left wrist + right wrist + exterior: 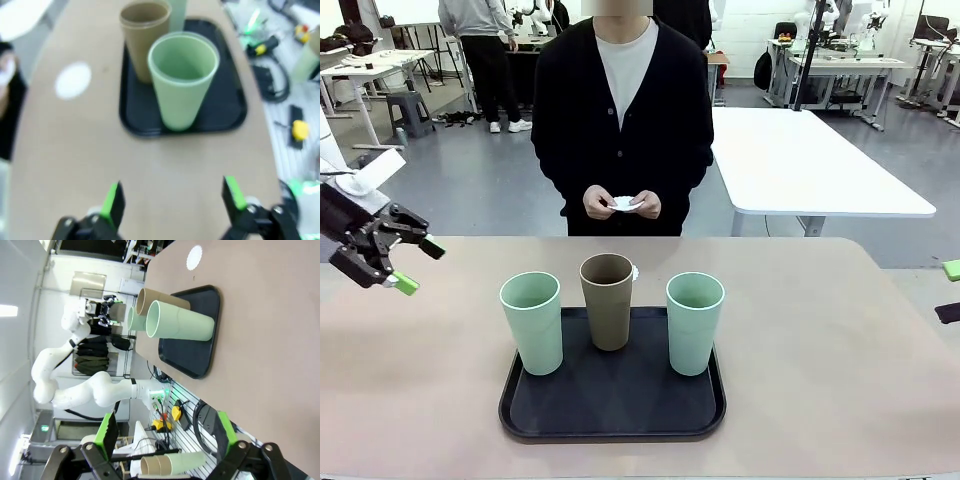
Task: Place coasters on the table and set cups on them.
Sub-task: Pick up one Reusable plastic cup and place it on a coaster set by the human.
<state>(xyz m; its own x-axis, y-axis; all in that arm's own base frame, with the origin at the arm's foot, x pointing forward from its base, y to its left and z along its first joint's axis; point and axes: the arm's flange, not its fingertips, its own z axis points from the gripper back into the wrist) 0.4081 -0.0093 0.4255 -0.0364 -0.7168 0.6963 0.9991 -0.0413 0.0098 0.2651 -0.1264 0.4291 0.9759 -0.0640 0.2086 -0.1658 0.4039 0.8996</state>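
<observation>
Beige worktop (pixel 840 350) carried a black tray (pixel 612 412) near the middle, toward its near edge. Three cups stood upright on the tray: left mint cup (pixel 532 325), brown cup (pixel 608 305) at the far middle, right mint cup (pixel 694 325). None was on a coaster.

Left jaws: wide apart, empty, touching nothing. In the front view they hung over the left end of the worktop, green pads (pixel 406 284) pointing right toward the tray. In the left wrist view the gap between the pads faced the left mint cup straight ahead and well apart from it, with the brown cup just behind that cup. That view was soft.

Right jaws: wide apart, empty, touching nothing. In the front view the fingertips (pixel 951 268) showed at the right edge, over the right end of the worktop. In the right wrist view the tray and all three cups lay ahead of the open gap, well apart from it.

One coaster (pixel 634 271) lay flat on the worktop just beyond the tray's far edge, mostly hidden behind the brown cup in the front view. Both wrist views showed it apart from the tray and far from both jaws.

The person at the far side held a thin white held coaster (pixel 624 204) between both hands (pixel 600 203), above the far edge. Could not tell whether it was one sheet or several.
</observation>
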